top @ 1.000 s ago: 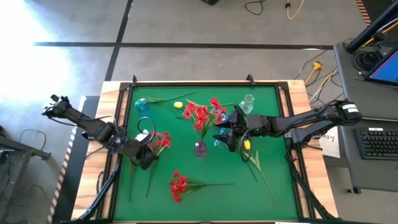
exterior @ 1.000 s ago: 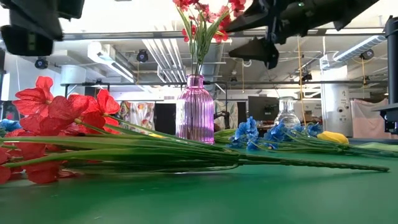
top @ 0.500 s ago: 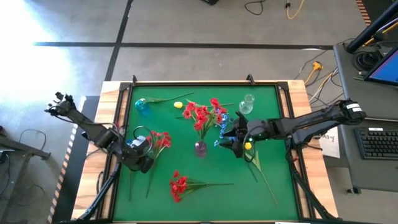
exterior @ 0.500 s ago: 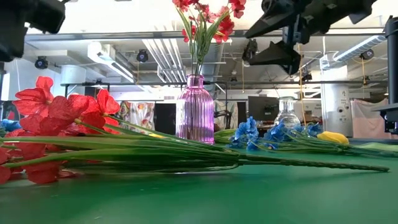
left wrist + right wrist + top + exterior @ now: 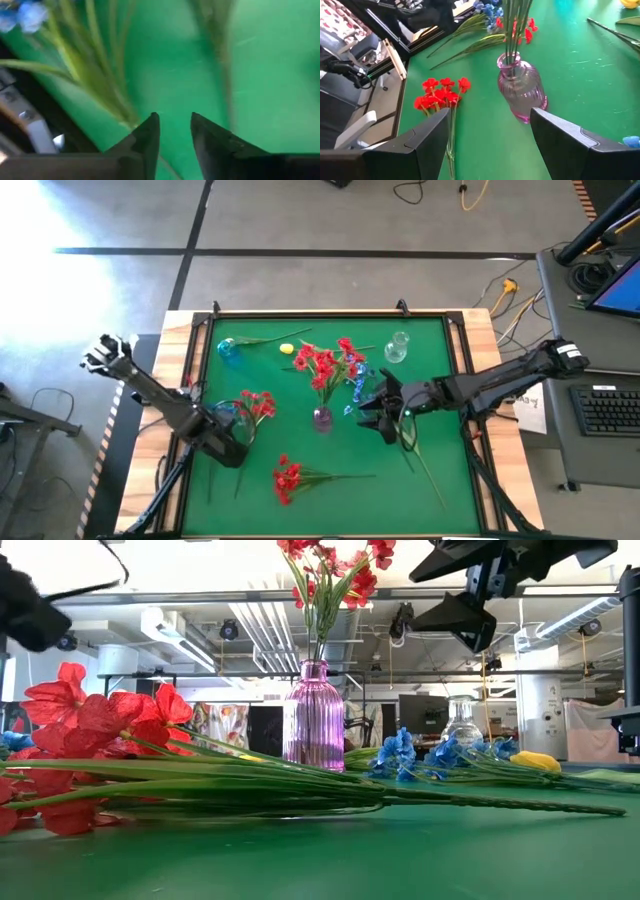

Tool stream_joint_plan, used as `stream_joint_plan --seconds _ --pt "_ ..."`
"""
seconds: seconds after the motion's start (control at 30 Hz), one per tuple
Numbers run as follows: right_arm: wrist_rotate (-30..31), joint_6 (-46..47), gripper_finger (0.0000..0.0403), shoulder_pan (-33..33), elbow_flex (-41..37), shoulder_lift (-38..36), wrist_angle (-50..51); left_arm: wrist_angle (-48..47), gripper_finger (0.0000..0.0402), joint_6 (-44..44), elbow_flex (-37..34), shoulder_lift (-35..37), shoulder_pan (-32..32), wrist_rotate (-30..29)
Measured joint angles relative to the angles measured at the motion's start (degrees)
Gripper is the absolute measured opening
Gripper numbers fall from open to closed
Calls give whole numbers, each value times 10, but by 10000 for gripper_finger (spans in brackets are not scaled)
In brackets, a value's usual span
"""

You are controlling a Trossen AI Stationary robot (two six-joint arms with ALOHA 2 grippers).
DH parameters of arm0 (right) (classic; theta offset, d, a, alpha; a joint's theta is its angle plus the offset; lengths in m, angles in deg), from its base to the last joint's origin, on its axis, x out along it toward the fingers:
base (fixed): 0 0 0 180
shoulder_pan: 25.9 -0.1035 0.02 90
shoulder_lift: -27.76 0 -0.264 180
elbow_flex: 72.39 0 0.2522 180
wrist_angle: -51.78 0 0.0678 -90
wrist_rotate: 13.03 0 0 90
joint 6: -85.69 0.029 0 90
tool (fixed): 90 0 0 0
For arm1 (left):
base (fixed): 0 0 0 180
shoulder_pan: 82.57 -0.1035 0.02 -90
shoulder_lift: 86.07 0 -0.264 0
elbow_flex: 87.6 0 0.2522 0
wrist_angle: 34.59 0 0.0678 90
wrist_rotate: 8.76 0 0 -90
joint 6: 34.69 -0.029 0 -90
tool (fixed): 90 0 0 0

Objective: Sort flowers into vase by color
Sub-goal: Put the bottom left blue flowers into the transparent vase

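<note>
The right gripper (image 5: pixel 372 412) hovers over the green counter (image 5: pixel 430 360) at about 3 o'clock from the purple vase (image 5: pixel 322 418), its fingers spread wide and holding nothing. The left gripper (image 5: pixel 235 442), at roughly 8 o'clock from the vase, hangs low over loose green stems with its fingers (image 5: pixel 150 134) only a narrow gap apart and empty. The vase stands near the counter's centre and already carries a bunch of red flowers (image 5: pixel 322 365). Much remains, by the look of it: one red sprig (image 5: pixel 258 406) lies at 9 o'clock from the vase, beside the left gripper, and another red sprig (image 5: pixel 288 478) at 7 o'clock. Blue blossoms (image 5: pixel 357 380) lie at 2 o'clock, just beside the right gripper, and a yellow bud (image 5: pixel 287 348) rests toward 11 o'clock. A blue vase (image 5: pixel 227 349) in the far left corner and a clear vase (image 5: pixel 398 347) at 1 o'clock both appear empty.
</note>
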Motion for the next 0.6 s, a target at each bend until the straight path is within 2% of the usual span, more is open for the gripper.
stream_joint_plan --seconds 0.17,0.3,0.6 --pt "2 -1 261 -14 0 0 0 -15 163 13 0 -38 8 21" --pt "2 -1 261 -21 0 0 0 -22 193 31 0 -58 21 19" --pt "3 -2 258 -24 0 0 0 -60 198 50 0 -98 40 0"
